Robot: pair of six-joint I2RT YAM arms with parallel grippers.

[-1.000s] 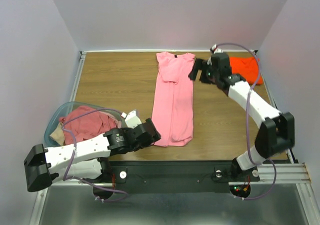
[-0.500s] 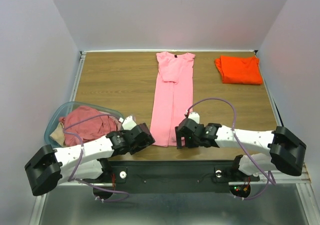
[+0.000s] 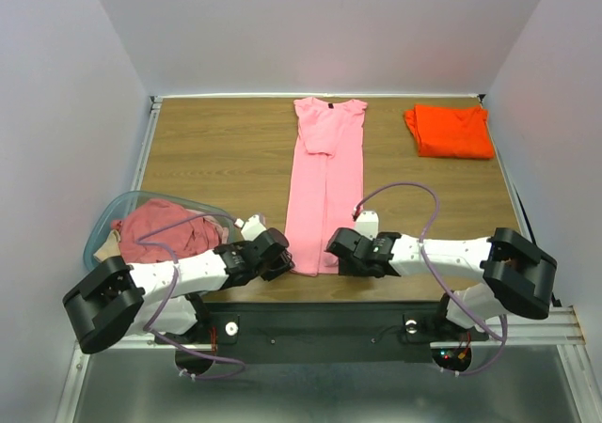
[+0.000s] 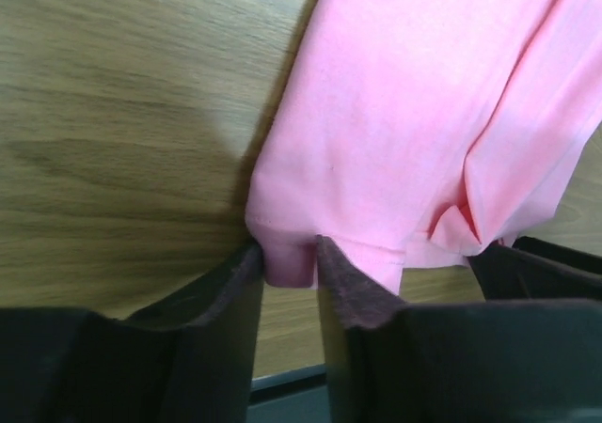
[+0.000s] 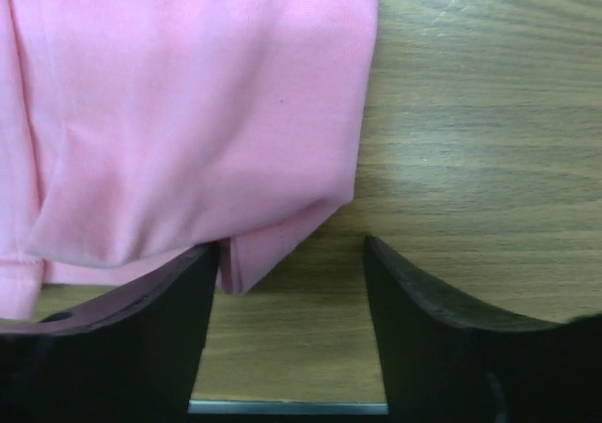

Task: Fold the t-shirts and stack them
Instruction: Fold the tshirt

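Pink t-shirt [image 3: 324, 193]: judged limp, light; grip at near hem corners. Left end effector [image 4: 288, 268] closing on one corner; right end effector [image 5: 292, 268] apart, straddling the other.

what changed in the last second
The right gripper swung from beside the orange shirt back to the near hem of the pink shirt, jaws open at its right corner. The left gripper lowered and began closing on the left corner. The orange shirt and the tub stayed put.
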